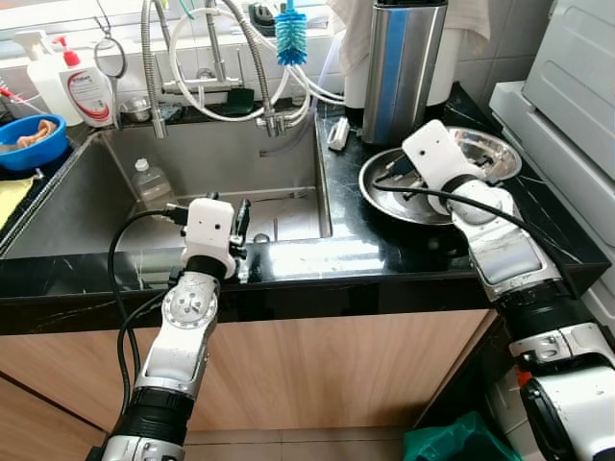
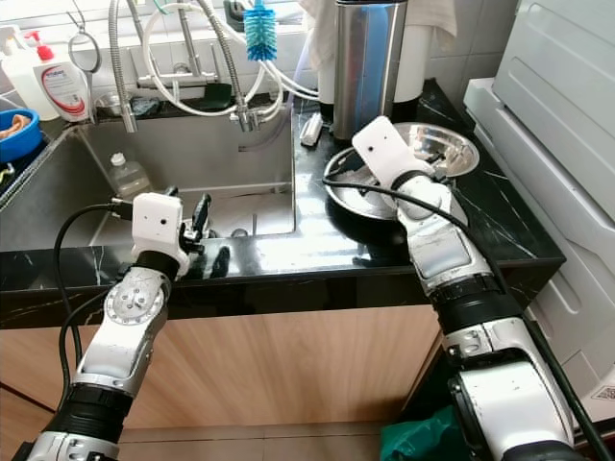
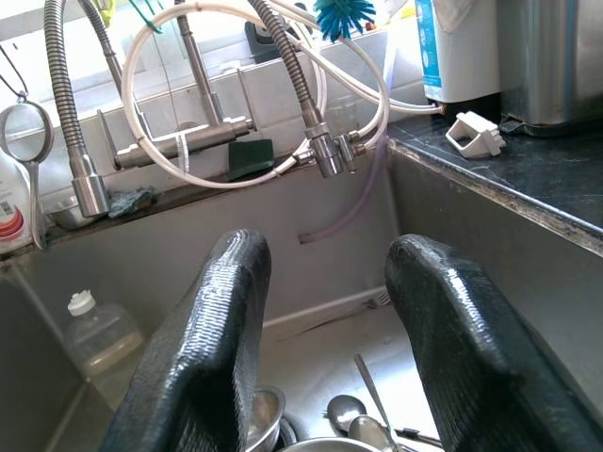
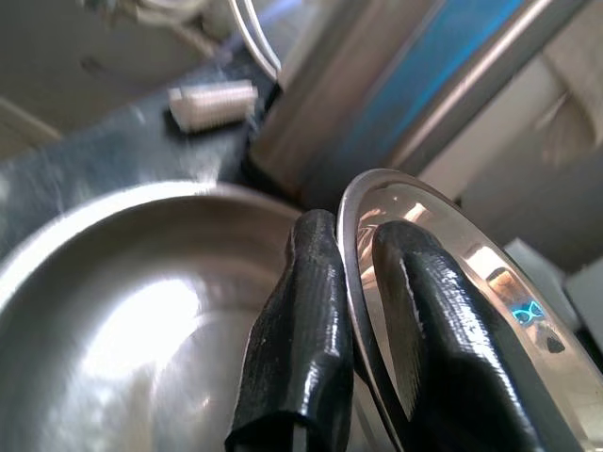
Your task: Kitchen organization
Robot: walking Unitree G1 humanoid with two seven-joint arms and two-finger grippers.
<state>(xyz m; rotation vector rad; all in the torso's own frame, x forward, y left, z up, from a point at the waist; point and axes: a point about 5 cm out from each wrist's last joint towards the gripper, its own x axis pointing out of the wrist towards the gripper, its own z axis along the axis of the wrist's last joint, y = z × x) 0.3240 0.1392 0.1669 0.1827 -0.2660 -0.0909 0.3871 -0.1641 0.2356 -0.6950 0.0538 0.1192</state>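
The right claw (image 4: 353, 282) pinches the rim of a small steel bowl (image 1: 485, 154), one finger inside, one outside. The bowl is held tilted in the air, above a larger steel bowl (image 1: 394, 197) on the black surface, near a tall steel canister (image 1: 399, 67). The left claw (image 3: 325, 358) hangs spread open over the sink (image 1: 221, 163), above spoons (image 3: 363, 428) and a plastic bottle (image 1: 149, 182).

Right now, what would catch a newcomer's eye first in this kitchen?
Probably the right end effector, pinching the rim of a small steel bowl held up over a larger steel bowl on the black counter. Next, the blue bottle brush hanging above the sink, where the left end effector hovers open.
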